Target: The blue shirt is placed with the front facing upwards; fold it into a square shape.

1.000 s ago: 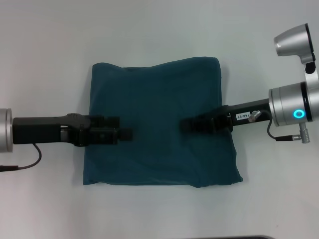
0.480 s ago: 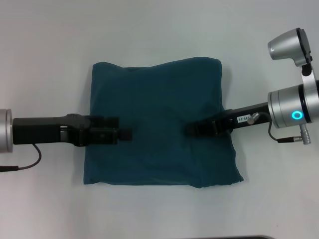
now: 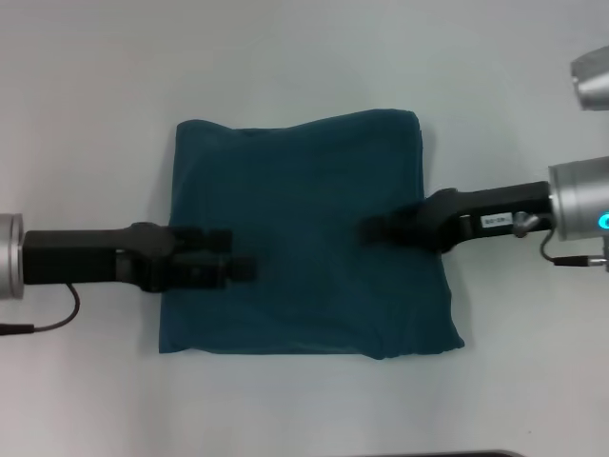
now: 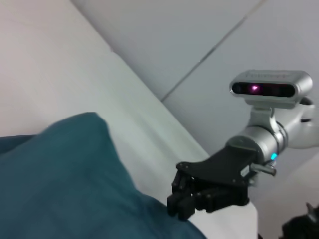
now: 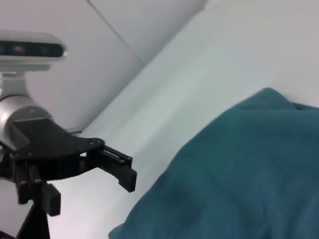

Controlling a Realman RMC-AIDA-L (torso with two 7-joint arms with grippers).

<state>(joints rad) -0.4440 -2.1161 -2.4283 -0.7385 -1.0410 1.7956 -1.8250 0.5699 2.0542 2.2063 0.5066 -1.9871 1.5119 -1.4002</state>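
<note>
looks like a lab: a plain white table (image 3: 304, 57) and bare pale wall panels (image 4: 199, 40) behind.

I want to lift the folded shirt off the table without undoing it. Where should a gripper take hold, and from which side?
Probably the two side edges of the blue shirt. It lies flat as a rough square, near-right corner flaring out. The left gripper and right gripper already hover above it from opposite sides, so each could pinch its own side's layered edge, coming in low over the table.
</note>
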